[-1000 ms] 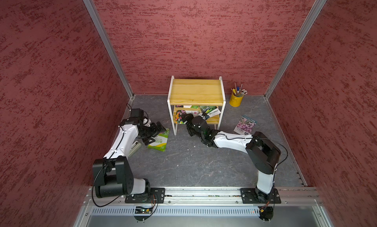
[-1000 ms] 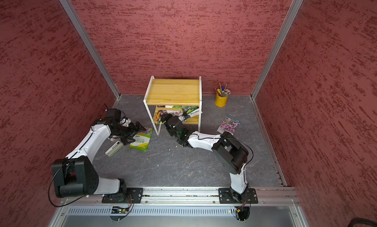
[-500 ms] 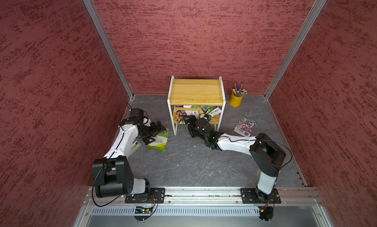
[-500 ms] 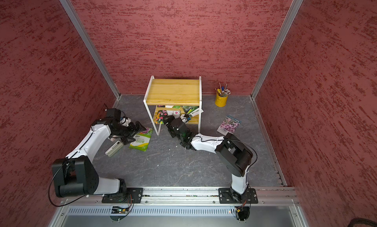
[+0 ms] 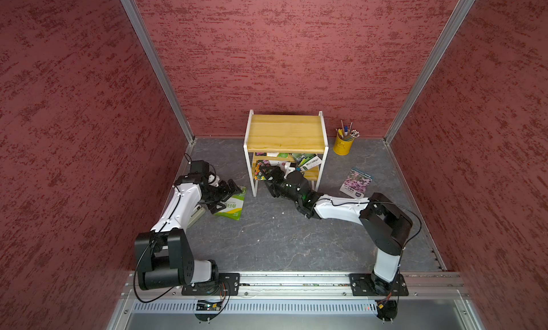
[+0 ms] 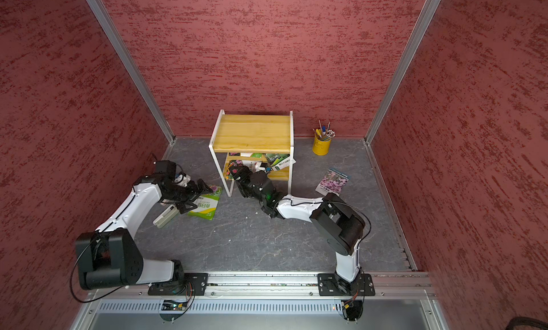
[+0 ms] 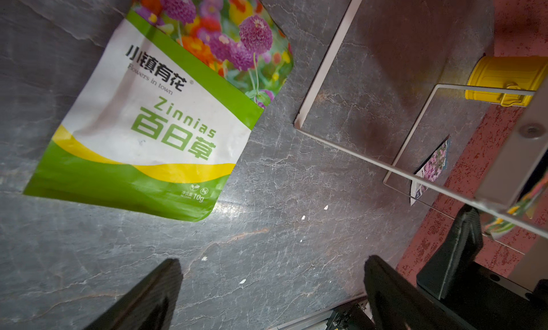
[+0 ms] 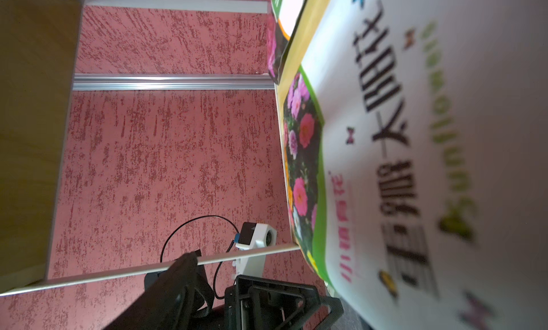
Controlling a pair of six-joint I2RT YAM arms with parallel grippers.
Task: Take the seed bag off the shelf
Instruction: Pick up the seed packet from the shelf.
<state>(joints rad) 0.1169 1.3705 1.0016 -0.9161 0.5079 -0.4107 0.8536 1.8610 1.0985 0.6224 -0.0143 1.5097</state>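
Red textured walls on three sides. Grey stone-look counter underfoot.

Right arm: stretched low across the counter, wrist at the front of the shelf, level with its lower board. Right jaws open. In the right wrist view the one finger in sight stands clear of the seed bag, with wall showing in the gap. The other finger is hidden behind the bag.

Left arm: bent over the counter off the shelf's front corner on its own side. Left jaws wide open, nothing between them, hanging over bare counter just beside a green zinnia bag.

Shelf: at the back of the counter, against the rear wall. Top board bare. Lower board holds a loose pile of bags, one corner poking out past the frame.

Seed bag: on the lower board, close against the right wrist camera. White face, flower strip along one edge, print blurred.

Zinnia bag: flat on the counter, apart from the shelf leg.

Purple-flower bag: flat on the counter, on the right arm's side of the shelf.

Yellow cup of pencils: back of the counter, near the shelf.

White oblong thing: under the left arm, partly hidden; cannot tell what it is.
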